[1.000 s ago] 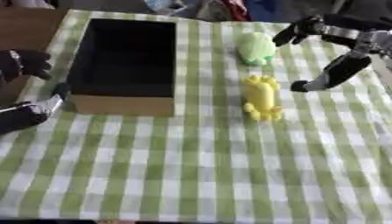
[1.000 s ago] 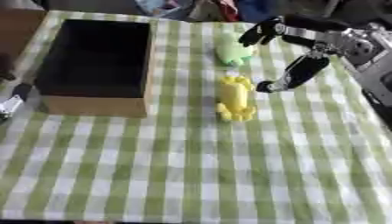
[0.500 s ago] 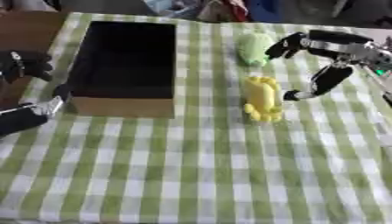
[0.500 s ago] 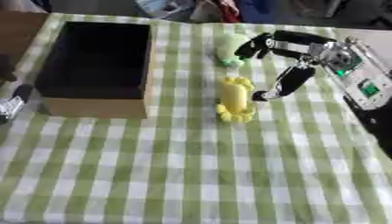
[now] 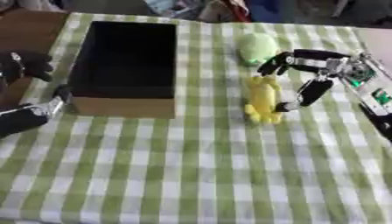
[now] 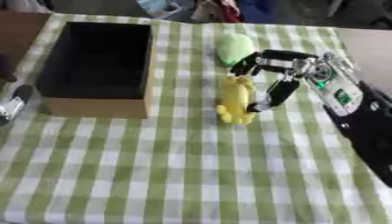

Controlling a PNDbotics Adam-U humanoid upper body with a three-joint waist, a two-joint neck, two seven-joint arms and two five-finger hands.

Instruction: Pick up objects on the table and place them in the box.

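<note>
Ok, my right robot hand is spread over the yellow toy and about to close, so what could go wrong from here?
The green toy lies right behind the yellow toy, close under the fingers of the right robot hand, so closing could nudge or catch it too. The thumb sits at the yellow toy's side, so it may push the toy away rather than pinch it. On the way over, the toy could clip the near wall of the box.

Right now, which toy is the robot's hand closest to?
The yellow toy. The right hand has fingers right beside it; the green toy sits farther back.
</note>
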